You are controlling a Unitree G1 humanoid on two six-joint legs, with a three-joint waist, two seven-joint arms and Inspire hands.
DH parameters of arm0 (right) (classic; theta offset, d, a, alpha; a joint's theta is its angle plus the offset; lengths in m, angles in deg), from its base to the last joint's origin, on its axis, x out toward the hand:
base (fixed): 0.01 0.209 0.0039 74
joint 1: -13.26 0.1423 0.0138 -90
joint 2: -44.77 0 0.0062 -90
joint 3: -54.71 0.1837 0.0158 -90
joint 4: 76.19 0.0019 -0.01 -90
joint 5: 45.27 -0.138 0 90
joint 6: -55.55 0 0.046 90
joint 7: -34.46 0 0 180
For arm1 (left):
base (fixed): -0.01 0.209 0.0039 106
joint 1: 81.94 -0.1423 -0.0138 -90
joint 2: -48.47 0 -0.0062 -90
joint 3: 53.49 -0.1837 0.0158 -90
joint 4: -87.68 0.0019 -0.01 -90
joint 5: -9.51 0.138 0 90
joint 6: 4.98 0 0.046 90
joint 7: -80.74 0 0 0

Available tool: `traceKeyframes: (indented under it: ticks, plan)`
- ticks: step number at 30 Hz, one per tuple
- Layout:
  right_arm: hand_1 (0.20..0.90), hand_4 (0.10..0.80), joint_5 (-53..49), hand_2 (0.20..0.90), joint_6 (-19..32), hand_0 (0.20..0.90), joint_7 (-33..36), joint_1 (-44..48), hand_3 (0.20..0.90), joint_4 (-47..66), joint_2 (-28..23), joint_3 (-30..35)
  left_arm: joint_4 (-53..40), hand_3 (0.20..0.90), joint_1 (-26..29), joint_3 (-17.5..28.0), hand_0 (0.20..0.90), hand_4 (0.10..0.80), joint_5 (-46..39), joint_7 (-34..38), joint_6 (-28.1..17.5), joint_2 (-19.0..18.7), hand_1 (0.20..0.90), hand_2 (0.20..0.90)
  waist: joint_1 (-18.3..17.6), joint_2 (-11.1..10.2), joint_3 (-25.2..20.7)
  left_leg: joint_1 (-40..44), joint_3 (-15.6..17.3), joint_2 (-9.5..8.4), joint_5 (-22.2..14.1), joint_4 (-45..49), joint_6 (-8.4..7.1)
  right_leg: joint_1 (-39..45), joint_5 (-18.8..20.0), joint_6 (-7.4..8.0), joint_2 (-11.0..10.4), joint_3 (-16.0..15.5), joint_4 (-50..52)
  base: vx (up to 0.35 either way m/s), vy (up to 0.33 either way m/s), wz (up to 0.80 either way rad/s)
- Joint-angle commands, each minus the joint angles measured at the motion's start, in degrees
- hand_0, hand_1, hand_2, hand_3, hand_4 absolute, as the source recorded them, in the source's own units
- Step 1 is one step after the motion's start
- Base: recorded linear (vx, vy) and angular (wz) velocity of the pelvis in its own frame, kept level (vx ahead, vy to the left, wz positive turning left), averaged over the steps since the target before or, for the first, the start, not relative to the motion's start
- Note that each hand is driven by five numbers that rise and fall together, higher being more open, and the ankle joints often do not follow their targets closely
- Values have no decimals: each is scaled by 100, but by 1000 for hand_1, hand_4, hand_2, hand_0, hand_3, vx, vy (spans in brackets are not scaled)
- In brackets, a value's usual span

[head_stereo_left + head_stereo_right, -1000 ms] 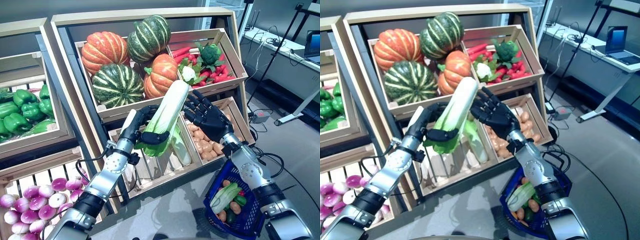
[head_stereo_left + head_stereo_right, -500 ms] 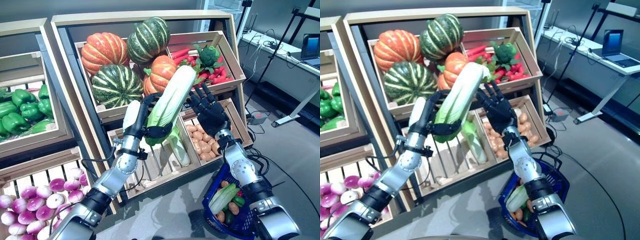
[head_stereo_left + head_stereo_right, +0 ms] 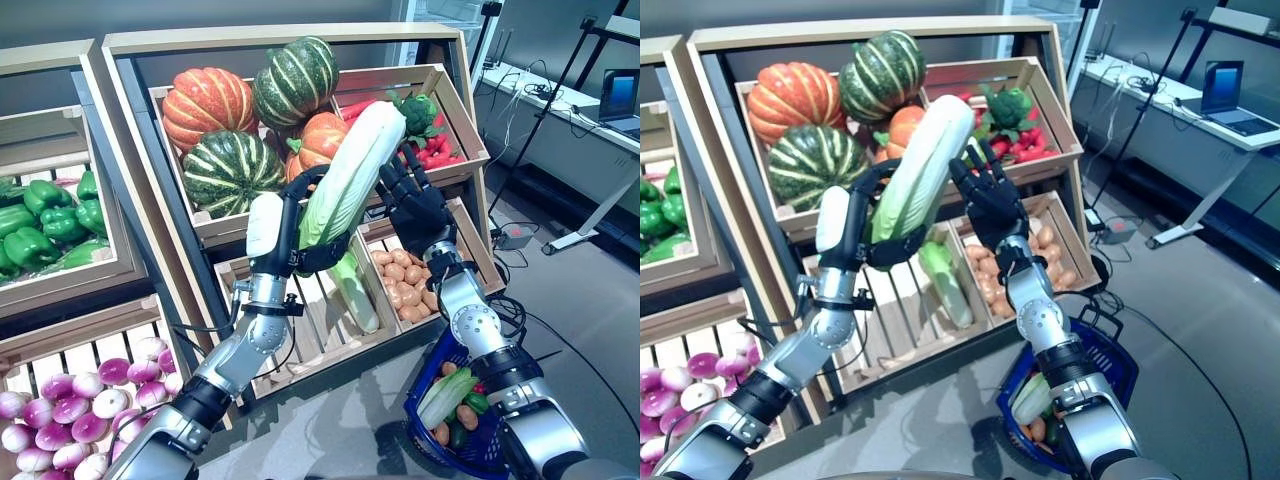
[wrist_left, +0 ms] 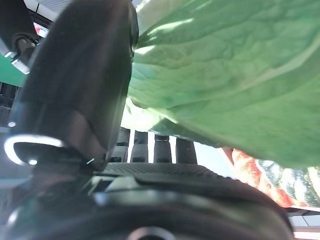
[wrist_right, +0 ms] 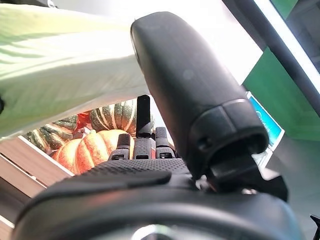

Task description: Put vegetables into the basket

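A long pale-green napa cabbage point(image 3: 345, 175) is held up in front of the wooden shelves, tilted with its white end up to the right. My left hand point(image 3: 300, 235) is shut on its leafy lower part; the leaves point(image 4: 225, 75) fill the left wrist view. My right hand point(image 3: 415, 208) is open just right of the cabbage point(image 5: 60, 65), fingers straight and spread. A blue basket point(image 3: 495, 455) stands below my right forearm at the lower right, holding another cabbage point(image 3: 447, 396) and small vegetables.
Pumpkins point(image 3: 210, 100) fill the upper crate. Red peppers and broccoli point(image 3: 418, 110) lie in the crate to their right. Below are potatoes point(image 3: 400, 280) and one more cabbage point(image 3: 355, 295) in a slatted crate. Green peppers point(image 3: 40, 225) and purple onions point(image 3: 70, 415) sit at the left.
My left hand has lifted the cabbage higher. My right hand has risen beside it, still open.
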Motion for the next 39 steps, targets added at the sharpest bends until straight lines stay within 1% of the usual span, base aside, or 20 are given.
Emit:
traceKeyframes:
  ticks: [1,3,4,5,6,7,8,10,12,16,21,26,31,36,39]
  plan:
    - [900,800,550,900,141,900,-55,1222,900,527,74,0,30,300,1363,-405,300,400,401,253,-699,13,300,300,-54,-112,-362,-76,-39,-406,-521,5,276,152,-391,-339,187,48,78,0,0,0]
    - [900,800,814,900,81,900,-4,1196,900,549,-11,21,37,300,1308,-337,300,400,406,258,-695,-30,300,300,-58,-114,-360,-74,-36,-399,-515,5,272,148,-385,-336,185,56,80,0,0,0]
    - [900,800,1143,900,11,900,22,1108,900,583,-157,57,16,300,1237,-241,300,400,370,251,-677,-93,300,300,-68,-119,-348,-76,-30,-395,-504,5,271,142,-376,-331,183,65,84,0,0,0]
    - [900,800,1176,900,5,900,31,1091,900,594,-171,61,7,300,1224,-230,300,400,366,247,-675,-100,300,300,-69,-117,-349,-76,-30,-395,-502,5,271,142,-375,-331,183,65,84,0,0,0]
    - [900,800,1516,900,-18,900,71,966,900,649,-338,122,-12,300,1141,-132,300,400,367,253,-657,-160,300,300,-84,-118,-332,-77,-20,-389,-492,5,270,133,-368,-327,178,65,94,0,0,0]
    - [900,800,1589,900,-11,900,29,856,900,722,-470,196,-28,300,1084,-37,300,400,374,229,-664,-209,300,300,-97,-123,-317,-83,-17,-386,-489,5,269,125,-363,-322,173,65,98,0,0,0]
    - [900,800,1594,900,-11,900,22,835,900,736,-486,206,-35,300,1070,-24,300,400,371,218,-662,-214,300,300,-98,-122,-319,-83,-17,-386,-488,5,269,124,-362,-321,172,64,99,0,0,0]
    - [900,800,1659,900,36,900,-22,620,900,990,-742,416,-50,300,961,147,300,400,415,191,-651,-342,300,300,-136,-131,-291,-94,-14,-383,-483,5,268,105,-354,-310,169,72,109,0,0,0]
    - [900,800,1529,900,62,900,-111,542,900,1157,-843,508,21,300,942,190,300,400,444,206,-678,-388,300,300,-161,-137,-272,-101,-14,-384,-483,5,270,91,-348,-307,171,82,108,0,0,0]
    - [900,800,1285,900,32,900,-351,472,900,1351,-898,557,156,300,964,157,300,400,533,202,-799,-398,300,300,-207,-143,-249,-92,18,-376,-482,5,270,78,-336,-302,179,115,96,-16,-12,-1]
    - [900,800,1110,900,-66,900,-465,475,900,1402,-854,489,167,300,997,65,300,400,505,114,-822,-342,300,300,-242,-138,-258,-70,57,-360,-480,5,262,81,-326,-299,188,161,79,-10,-9,-4]
    - [900,800,812,900,-177,900,-544,524,900,1318,-688,435,68,300,1007,-71,300,400,566,6,-926,-258,300,300,-249,-132,-271,-64,96,-352,-480,12,259,76,-333,-297,192,189,83,0,0,0]
    - [900,800,465,900,-290,900,-547,668,900,1126,-399,295,-54,300,1149,-336,300,400,746,8,-990,-164,300,300,-225,-123,-278,-59,86,-362,-504,20,259,94,-366,-292,181,183,95,0,0,0]
    - [900,800,-40,900,-492,900,-572,804,900,806,-194,238,-143,300,1300,-616,300,400,950,-95,-1204,-127,300,300,-199,-128,-289,-43,66,-378,-535,23,261,123,-384,-275,160,157,101,0,0,0]
    - [900,800,-221,900,-450,900,-552,844,900,644,-138,184,-230,300,1335,-768,300,400,892,-148,-1215,-144,300,300,-193,-124,-337,-24,71,-380,-549,6,268,143,-379,-262,151,139,72,34,16,0]
